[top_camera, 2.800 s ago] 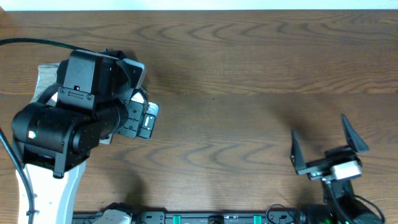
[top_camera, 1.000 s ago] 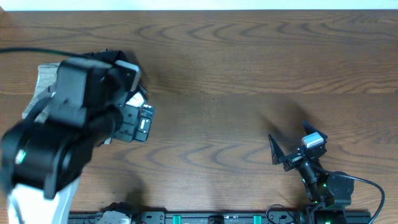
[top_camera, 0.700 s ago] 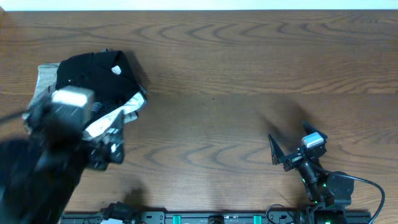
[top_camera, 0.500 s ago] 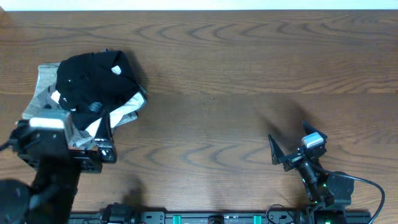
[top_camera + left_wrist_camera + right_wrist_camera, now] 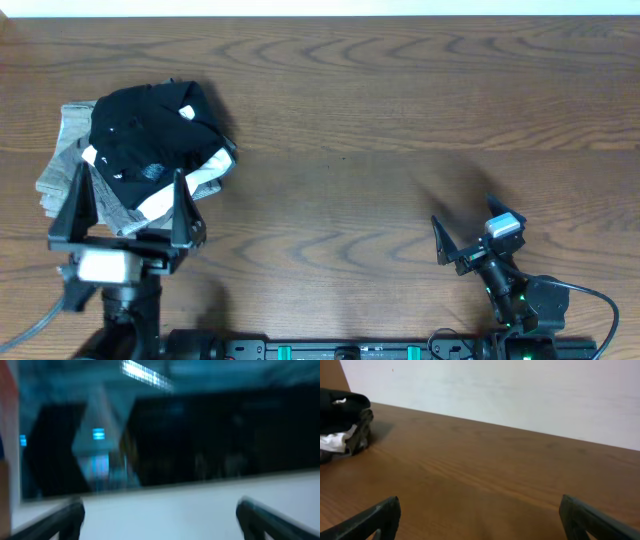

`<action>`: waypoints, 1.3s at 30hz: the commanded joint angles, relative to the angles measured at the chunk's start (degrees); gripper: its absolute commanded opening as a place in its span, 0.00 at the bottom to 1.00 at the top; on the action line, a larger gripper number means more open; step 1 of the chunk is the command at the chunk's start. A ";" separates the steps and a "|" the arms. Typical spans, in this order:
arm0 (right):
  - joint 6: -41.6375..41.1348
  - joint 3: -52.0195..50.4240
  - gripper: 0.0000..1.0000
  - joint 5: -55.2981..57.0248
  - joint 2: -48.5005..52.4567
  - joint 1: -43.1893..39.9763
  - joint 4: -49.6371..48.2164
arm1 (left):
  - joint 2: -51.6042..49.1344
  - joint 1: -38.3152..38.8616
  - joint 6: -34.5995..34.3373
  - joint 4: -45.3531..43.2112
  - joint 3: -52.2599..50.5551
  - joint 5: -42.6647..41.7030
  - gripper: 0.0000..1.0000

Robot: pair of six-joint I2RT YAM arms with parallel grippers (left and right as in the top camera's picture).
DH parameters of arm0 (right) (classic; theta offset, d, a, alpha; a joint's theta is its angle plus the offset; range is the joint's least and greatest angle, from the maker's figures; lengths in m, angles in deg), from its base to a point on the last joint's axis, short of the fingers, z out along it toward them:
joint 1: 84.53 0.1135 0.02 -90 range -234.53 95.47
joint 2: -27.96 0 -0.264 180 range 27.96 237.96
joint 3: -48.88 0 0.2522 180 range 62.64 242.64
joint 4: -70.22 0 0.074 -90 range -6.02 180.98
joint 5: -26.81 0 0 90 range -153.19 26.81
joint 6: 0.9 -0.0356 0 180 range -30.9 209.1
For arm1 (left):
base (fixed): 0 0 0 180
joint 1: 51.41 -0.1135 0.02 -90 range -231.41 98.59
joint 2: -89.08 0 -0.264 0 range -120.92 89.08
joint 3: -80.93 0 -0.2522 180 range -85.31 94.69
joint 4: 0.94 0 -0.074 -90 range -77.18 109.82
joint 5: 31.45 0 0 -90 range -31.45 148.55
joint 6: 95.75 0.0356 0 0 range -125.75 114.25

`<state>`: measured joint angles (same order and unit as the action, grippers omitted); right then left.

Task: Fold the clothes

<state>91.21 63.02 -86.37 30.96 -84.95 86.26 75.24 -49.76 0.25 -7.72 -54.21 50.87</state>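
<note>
1. Toward the far-left corner of the counter (image 5: 400, 120), I see the black T-shirt (image 5: 150, 135) lying as a rumpled, rounded mound, not a flat fold, with a small white label (image 5: 187, 113) showing on its top.
2. It rests on a stack of gray and white garments (image 5: 58, 165), whose edges stick out on the left and near sides.
3. My left gripper (image 5: 129, 170) stands at the near side of that pile, close to the near-left corner. Its fingers (image 5: 181, 200) point toward the far edge, spread wide and empty. The tips are raised well above the cloth.
4. My left wrist view is blurred and shows only two dark finger ends far apart and the room beyond.
5. My right gripper (image 5: 462, 212) sits by the near edge toward the right corner, well apart from the shirt. It is tilted, with its jaws apart and nothing between them.
</note>
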 commanded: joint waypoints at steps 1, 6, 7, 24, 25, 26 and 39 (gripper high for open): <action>-0.57 -0.07 0.99 -0.39 0.17 0.87 0.28 | 3.56 -1.36 -0.11 -9.20 -5.77 -0.68 0.98; -0.57 -0.07 0.99 -0.39 0.17 0.87 0.28 | 7.32 -2.45 -0.13 -25.99 -13.03 -0.68 0.98; -0.57 -0.07 0.99 -0.39 0.17 0.87 0.26 | 7.91 -2.45 -0.13 -28.65 -14.27 -0.68 0.98; -0.57 -0.07 0.99 -0.39 0.17 0.87 0.28 | 13.73 -2.38 -0.09 -37.48 -30.27 0.44 0.98; -0.57 -0.07 0.99 -0.39 0.17 0.87 0.28 | 13.73 -2.36 -0.11 -37.03 -30.99 0.42 0.98; -0.57 -0.07 0.99 -0.39 0.17 0.87 0.26 | 13.73 -2.34 -0.11 -34.56 -30.86 0.42 0.98; -0.57 -0.07 0.99 -0.39 0.17 0.87 0.26 | 13.73 -2.27 -0.98 4.39 -30.86 0.13 0.98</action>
<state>91.21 63.02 -86.37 30.99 -84.95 86.22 88.46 -51.80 0.03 -6.78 -84.97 51.22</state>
